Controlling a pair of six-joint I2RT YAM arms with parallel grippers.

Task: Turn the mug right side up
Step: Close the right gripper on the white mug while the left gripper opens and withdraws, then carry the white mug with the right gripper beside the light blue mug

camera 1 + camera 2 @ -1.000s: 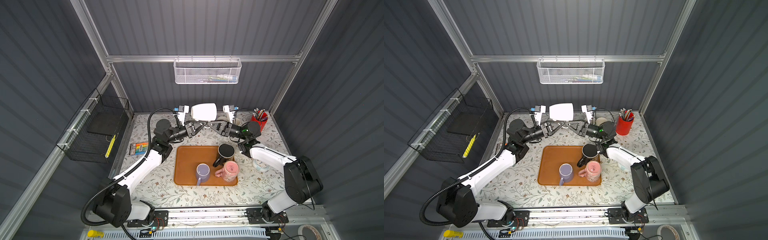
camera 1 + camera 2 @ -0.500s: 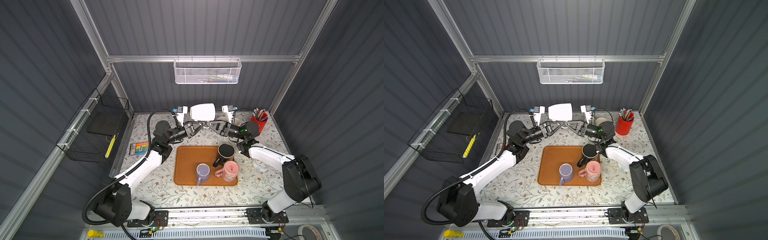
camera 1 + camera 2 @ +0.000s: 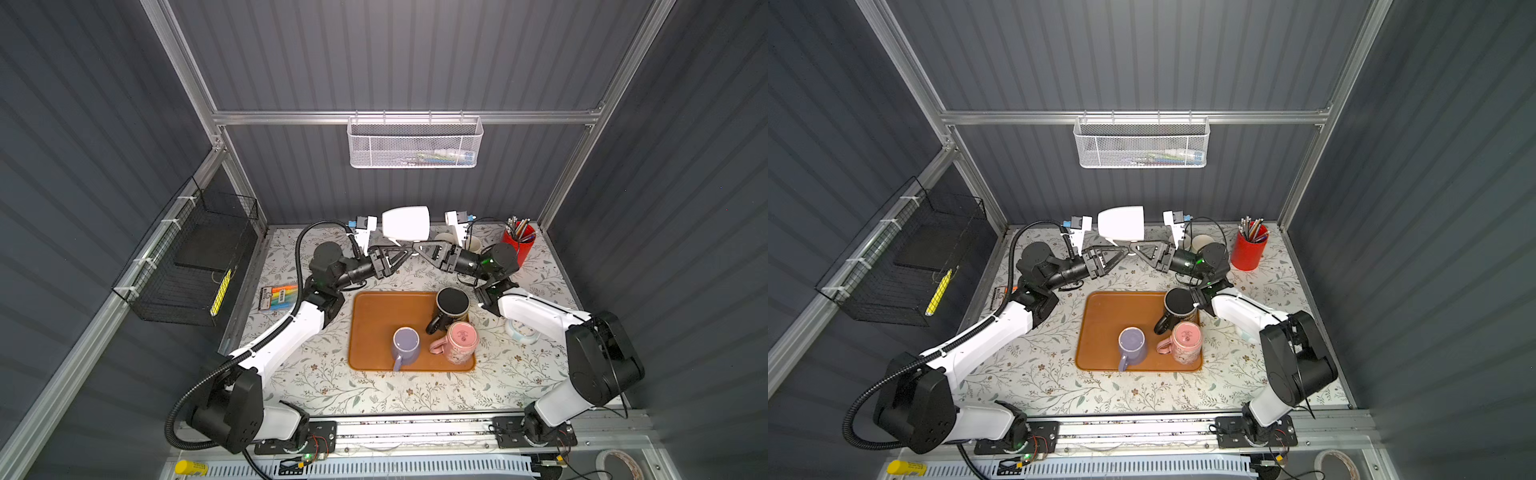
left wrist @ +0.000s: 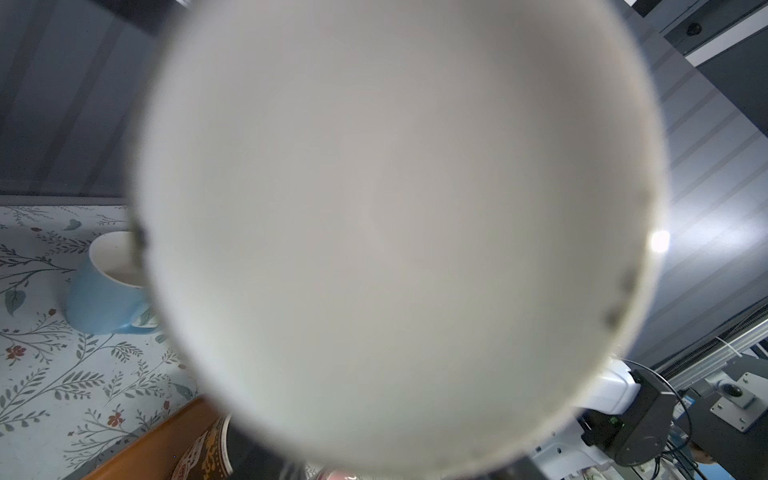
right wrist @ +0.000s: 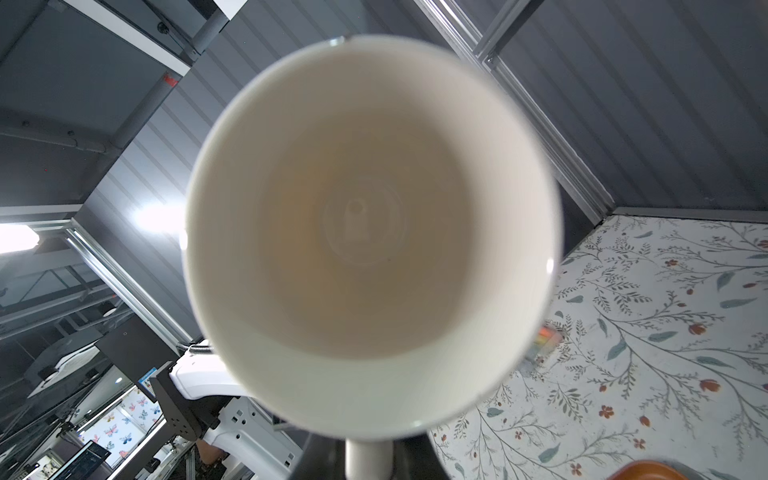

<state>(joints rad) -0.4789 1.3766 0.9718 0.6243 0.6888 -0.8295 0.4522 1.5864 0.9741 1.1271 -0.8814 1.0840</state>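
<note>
A white mug (image 3: 405, 222) hangs on its side above the back of the table, seen in both top views. Its base fills the left wrist view (image 4: 395, 228) and hides that gripper's jaws. Its open mouth (image 5: 374, 232) faces the right wrist camera. My right gripper (image 3: 417, 248) is shut on the mug's handle (image 5: 368, 457), under the mug. My left gripper (image 3: 404, 255) meets it tip to tip from the other side, just below the mug; its opening does not show.
An orange tray (image 3: 374, 328) holds a black mug (image 3: 452, 303), a purple mug (image 3: 405, 343) and a pink mug (image 3: 461, 340). A red pen cup (image 3: 519, 245) stands back right. A blue mug (image 4: 104, 291) stands on the floral cloth. A crayon box (image 3: 278, 297) lies left.
Both arms and the white mug stay almost where they were; no clear motion shows in the top views.
</note>
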